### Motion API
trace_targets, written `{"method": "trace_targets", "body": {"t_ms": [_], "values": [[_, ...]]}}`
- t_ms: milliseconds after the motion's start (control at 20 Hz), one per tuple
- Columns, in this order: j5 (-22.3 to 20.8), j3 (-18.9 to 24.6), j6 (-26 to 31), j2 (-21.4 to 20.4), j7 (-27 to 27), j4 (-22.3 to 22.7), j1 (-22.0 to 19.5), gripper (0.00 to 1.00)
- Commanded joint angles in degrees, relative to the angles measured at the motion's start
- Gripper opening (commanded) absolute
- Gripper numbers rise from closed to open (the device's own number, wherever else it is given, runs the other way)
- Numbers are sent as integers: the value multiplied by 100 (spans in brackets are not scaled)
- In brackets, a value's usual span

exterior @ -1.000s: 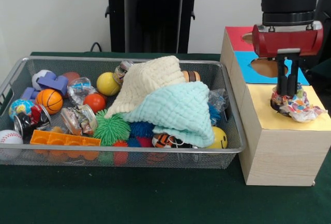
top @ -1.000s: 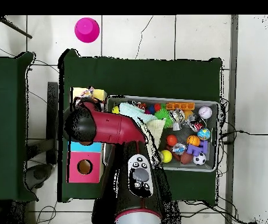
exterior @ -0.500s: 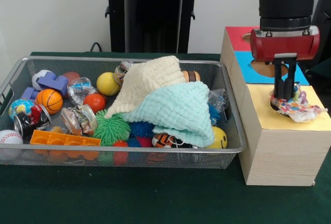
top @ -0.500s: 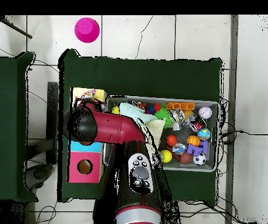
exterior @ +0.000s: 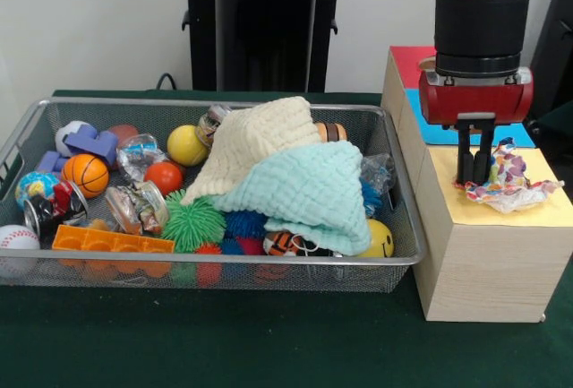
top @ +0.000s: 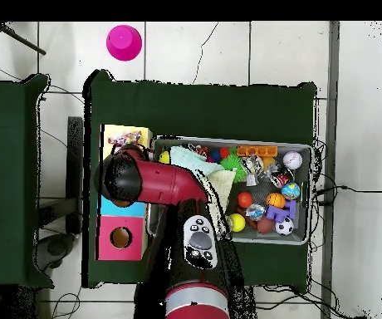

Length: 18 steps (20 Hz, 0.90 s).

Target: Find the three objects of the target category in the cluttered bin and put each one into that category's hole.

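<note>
Front view shows my gripper [exterior: 473, 177] moved down to the left part of the crinkly wrapper packet [exterior: 507, 182], where a second ago it was pressed down into it on the yellow panel [exterior: 537, 213] of the wooden sorting box [exterior: 488, 267]. The jaws now stand close together with only a thin slit between them and nothing pinched; their tips are down in the packet's left part, touching it. I cannot say more than that.

The packet has sprung up and spread since the arm moved. It lies loose on the yellow panel, on top of the box rather than down inside it. I see no yellow hole around it, so I judge it is covering the opening or jammed in its mouth. The blue panel [exterior: 439, 128] and red panel [exterior: 407, 61] behind it show their own holes partly, behind the arm.

Overhead view agrees: the packet [top: 124, 134] sits exposed at the yellow end of the box, with the red arm [top: 157, 183] drawn a little away from it.

So this drop is not clearly finished; I reckon another push may be needed. The wire bin [exterior: 27, 137] is full of balls, spiky toys and two cloths, cream [exterior: 260, 142] and mint [exterior: 309, 186], which likely hide more targets.
</note>
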Motion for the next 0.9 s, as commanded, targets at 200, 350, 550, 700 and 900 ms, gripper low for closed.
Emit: {"method": "trace_targets", "body": {"t_ms": [200, 350, 550, 700, 900], "values": [[76, 17, 131, 597, 1024, -131, 4, 0], [133, -24, 314, 591, 1073, -180, 51, 0], [412, -100, 1001, 420, 1366, -296, 200, 0], [522, -162, 1243, 333, 1449, -350, 287, 0], [587, -177, 1292, 316, 1381, -350, 305, 0]]}}
